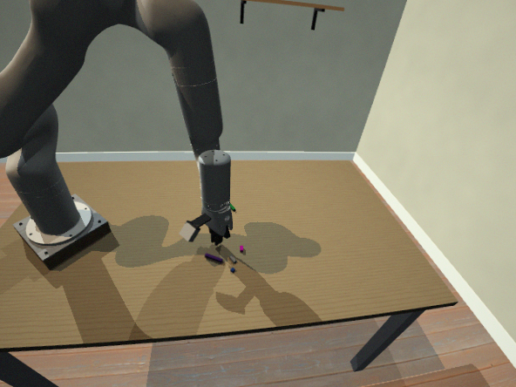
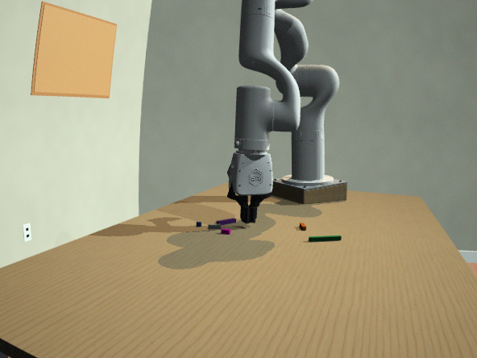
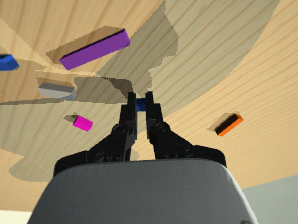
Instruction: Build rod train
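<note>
My gripper is shut on a small blue rod, low above the table, between the purple and orange rods. A second blue rod lies on the table. The purple rod and the magenta rod lie apart, near the gripper. The orange rod lies on the gripper's other side, hidden in the top view. The green rod lies beyond it, partly hidden in the top view.
A grey rod lies between the purple and magenta rods, touching neither. The robot's base stands on the table. Arm shadows fall across several rods.
</note>
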